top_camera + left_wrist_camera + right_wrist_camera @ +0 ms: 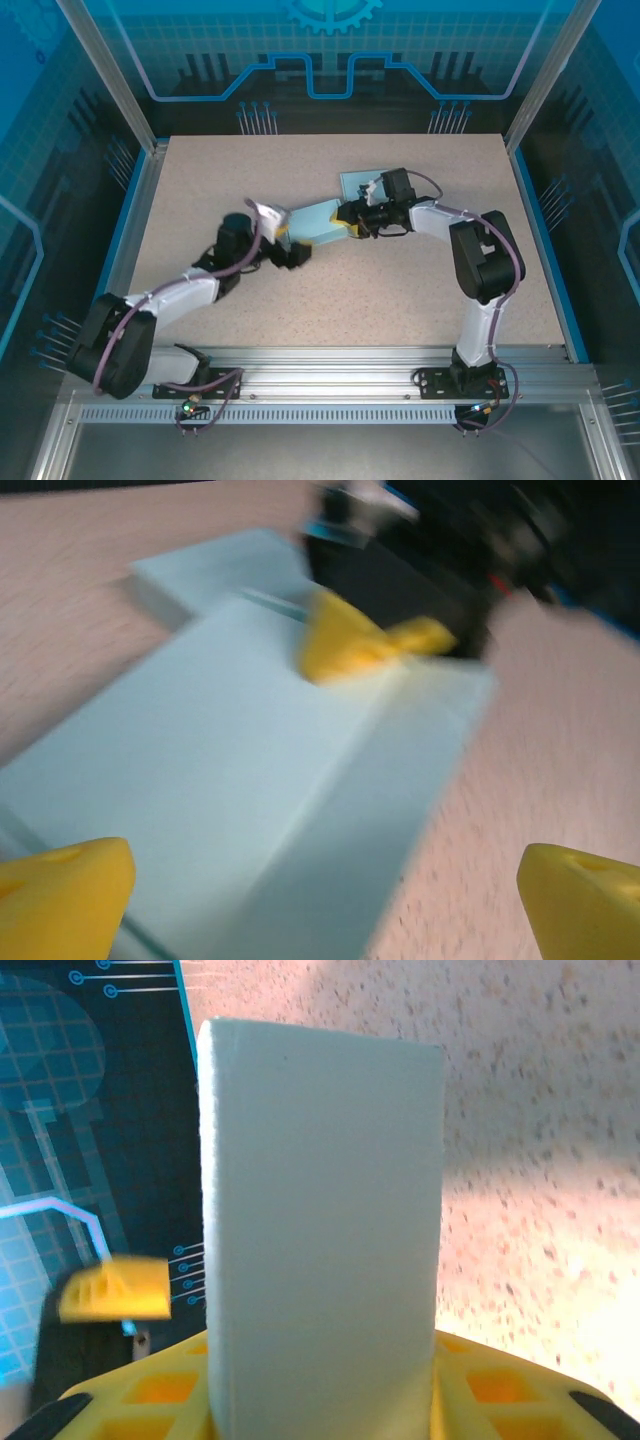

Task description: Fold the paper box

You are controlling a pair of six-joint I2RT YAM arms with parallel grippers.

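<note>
The pale blue paper box [315, 222] is held up above mid-table, with another pale blue box lying behind its right end. My right gripper [352, 220] is shut on that right end; in the right wrist view the box [320, 1210] stands up between the yellow fingers [490, 1390]. My left gripper [290, 242] is at the box's left end and open. In the blurred left wrist view its yellow fingertips [585, 895] stand wide apart, with the box [250, 780] reaching in between them and the right gripper's yellow fingers [360, 645] clamped on the far end.
The speckled beige tabletop [400, 300] has free room in front of and behind the box. Blue rails [545, 240] run along the side edges. A metal frame [330, 365] with both arm bases lines the near edge.
</note>
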